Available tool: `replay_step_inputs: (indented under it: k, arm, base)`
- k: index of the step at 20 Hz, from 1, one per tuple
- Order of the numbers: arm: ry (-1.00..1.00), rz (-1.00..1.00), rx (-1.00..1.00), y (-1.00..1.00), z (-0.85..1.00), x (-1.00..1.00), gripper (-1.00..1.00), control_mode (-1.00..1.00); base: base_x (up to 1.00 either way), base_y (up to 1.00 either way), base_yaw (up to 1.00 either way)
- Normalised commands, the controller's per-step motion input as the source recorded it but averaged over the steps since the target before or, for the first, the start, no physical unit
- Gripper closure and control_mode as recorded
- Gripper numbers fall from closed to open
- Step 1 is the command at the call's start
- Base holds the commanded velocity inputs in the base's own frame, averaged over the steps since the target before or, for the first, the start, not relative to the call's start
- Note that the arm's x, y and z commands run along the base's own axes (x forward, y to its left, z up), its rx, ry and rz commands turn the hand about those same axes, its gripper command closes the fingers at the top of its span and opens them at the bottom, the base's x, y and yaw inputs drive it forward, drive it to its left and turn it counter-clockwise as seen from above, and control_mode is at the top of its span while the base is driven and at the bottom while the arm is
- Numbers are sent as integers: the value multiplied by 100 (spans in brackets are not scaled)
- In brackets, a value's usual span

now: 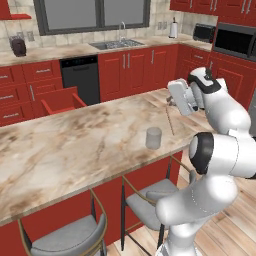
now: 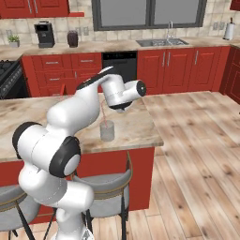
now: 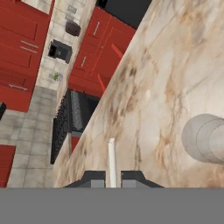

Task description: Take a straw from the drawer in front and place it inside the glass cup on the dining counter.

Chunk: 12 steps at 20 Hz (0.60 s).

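Note:
My gripper [image 1: 170, 101] is shut on the straw [image 1: 171, 120], a thin pale pink stick that hangs down from the fingers over the dining counter [image 1: 75, 145]. In the hand view the straw [image 3: 112, 159] rises between the two finger tips of the gripper [image 3: 113, 177]. The glass cup [image 1: 153, 138] stands upright on the counter near its front edge, a little to the left of the straw's lower end. It is to the right of the straw in the hand view [image 3: 205, 138]. The straw is outside the cup. The drawer [image 1: 61, 101] stands pulled open from the far side of the dining counter.
Two grey bar stools [image 1: 67, 239] are tucked under the counter's near side. A sink [image 1: 116, 44], a black dishwasher [image 1: 80, 75] and a microwave [image 1: 235, 40] line the far walls. Wooden floor [image 2: 197, 140] runs to the right of the counter's end.

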Motion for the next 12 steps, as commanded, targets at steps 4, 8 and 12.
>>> replay_step_inputs:
  k: [4,8,12]
  arm:
    - [-3,0,0,0,-4,15,100,-100]
    - [0,-2,1,0,12,13,100,-100]
    - [2,-5,1,0,33,18,100,-100]
  base:
    - [0,0,0]
    - [0,0,0]
    - [0,0,0]
